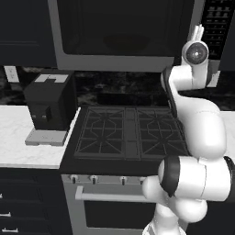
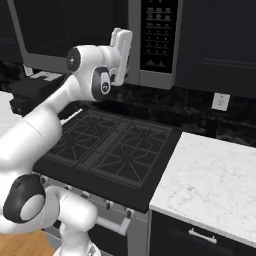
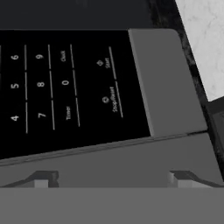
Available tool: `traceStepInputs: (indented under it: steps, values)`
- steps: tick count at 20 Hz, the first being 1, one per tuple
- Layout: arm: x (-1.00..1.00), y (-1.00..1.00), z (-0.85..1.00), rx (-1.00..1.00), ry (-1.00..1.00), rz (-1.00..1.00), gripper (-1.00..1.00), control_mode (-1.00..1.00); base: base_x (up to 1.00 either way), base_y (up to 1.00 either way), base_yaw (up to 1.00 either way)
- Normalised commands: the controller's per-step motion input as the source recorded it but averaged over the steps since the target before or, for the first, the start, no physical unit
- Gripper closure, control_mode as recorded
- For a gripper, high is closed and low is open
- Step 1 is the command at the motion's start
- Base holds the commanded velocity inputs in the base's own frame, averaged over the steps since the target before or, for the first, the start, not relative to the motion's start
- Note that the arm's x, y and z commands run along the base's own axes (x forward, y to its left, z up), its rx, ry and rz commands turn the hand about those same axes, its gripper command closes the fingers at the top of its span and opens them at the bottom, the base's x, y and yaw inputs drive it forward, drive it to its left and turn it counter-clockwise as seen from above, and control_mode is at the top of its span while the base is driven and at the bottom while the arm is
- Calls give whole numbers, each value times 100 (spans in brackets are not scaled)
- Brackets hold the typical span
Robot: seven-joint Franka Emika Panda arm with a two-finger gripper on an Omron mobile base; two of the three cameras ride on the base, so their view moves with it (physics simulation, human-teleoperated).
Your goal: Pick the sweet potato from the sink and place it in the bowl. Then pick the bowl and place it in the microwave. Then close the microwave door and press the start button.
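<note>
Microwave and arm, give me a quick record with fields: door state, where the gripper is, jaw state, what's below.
microwave: mounted above the stove
microwave door: closed, dark window facing out
button panel: black, on the microwave's right side; Start and Stop labels readable in the hand view
gripper: raised at the panel, jaws open, holding nothing
contact with panel: cannot tell
stove: black gas cooktop, no pots on it
counter: white marble, right of the stove

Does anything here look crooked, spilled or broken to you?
Nothing stands out. The microwave door sits shut and straight, the stove looks tidy, and the gripper hovers open near the microwave's button panel.
</note>
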Motion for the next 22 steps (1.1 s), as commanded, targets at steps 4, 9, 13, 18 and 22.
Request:
traceStepInputs:
  steps: [4,9,13,18,22]
  values:
    - [-74,-51,0,5,0,0,-100,-100,0,0,0]
    - [-91,-3,19,0,0,1,-100,-100,0,0,0]
    - [-81,0,11,0,5,4,-100,-100,0,0,0]
    - [-47,0,0,-6,13,12,-100,-100,0,0,0]
    - [-39,1,0,-28,19,23,-100,-100,0,0,0]
